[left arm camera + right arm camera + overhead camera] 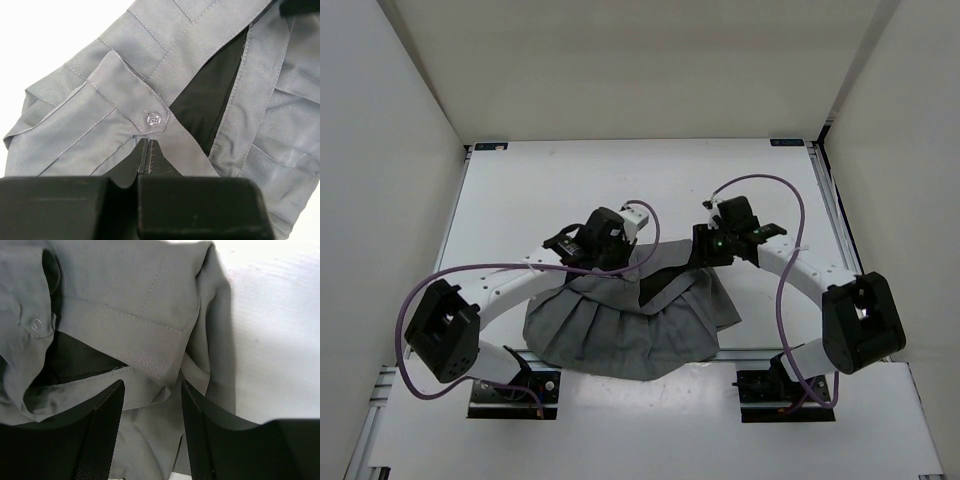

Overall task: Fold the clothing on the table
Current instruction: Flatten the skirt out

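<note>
Clothing [165,40] beneath the clenched, empty left fingers [200,210]: black pads shut side by side, a strip of grey waistband lying flat beneath the tips, just below a clear button [153,118]. Dark lining [210,95] gaping open beside that flap. Outward from the fingers, left wrist [605,235] low over the garment's far edge, forearm sloping back and leftward to a raised elbow block [440,340], base bolted at the near edge.

Right fingers [100,430] released, held well apart, straddling a rumpled grey fold at the garment's far right corner, bare white bench [280,340] just beside. No telling from the wrist view whether the tips touch the fabric. Outward again: right wrist [730,235] level with the left one, forearm running back and rightward to a bent elbow [860,320], base at the near edge.

Garment spread at the near middle of the bench, between the two arms, pleats fanned toward the near rail, far edge under both wrists.
</note>
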{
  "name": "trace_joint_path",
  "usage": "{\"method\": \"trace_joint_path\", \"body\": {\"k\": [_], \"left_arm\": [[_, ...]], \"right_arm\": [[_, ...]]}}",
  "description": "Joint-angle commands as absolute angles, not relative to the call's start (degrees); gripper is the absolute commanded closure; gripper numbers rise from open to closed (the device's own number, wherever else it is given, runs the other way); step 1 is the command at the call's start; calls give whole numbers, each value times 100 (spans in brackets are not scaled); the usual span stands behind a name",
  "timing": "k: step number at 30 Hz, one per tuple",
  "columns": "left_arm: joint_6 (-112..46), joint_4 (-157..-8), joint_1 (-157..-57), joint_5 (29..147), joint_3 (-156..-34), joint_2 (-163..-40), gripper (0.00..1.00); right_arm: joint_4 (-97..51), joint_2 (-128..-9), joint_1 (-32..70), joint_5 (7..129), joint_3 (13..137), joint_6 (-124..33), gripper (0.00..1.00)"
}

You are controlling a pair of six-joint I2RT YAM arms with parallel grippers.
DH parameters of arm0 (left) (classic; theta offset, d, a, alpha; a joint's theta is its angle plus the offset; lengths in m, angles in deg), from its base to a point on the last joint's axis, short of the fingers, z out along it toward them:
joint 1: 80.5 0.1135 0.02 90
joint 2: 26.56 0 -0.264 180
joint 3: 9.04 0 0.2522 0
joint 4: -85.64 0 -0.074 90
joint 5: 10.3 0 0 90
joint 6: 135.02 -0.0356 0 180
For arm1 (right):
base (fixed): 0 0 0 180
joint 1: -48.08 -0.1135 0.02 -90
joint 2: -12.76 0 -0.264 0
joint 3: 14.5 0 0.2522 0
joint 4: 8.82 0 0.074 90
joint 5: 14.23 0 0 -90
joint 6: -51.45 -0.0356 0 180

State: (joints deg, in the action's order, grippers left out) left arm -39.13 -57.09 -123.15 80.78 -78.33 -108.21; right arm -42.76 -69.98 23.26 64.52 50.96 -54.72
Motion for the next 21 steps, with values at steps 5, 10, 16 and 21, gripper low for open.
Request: {"method": "trace_joint_path", "body": {"k": [5,10,16,21], "left_arm": [[-3825,-5608,-12286,8260,-7730,-10461,100],[-3860,-5845,-12198,8663,-7467,-10460,62],[-4501,-5661,-12075,8393,-7729,-11084,46],[-5028,-5801,-12067,8163,-8011,-11313,36]], "right_arm": [[-3972,-7082,2391,6645,4751,-5517,60],[-3814,-7311,2452,6908,4918,-5534,94],[-3971,-7110,2224,7251,5076,-5446,100],[-4007,-7003,2241,7032,5024,-5499,100]]}}
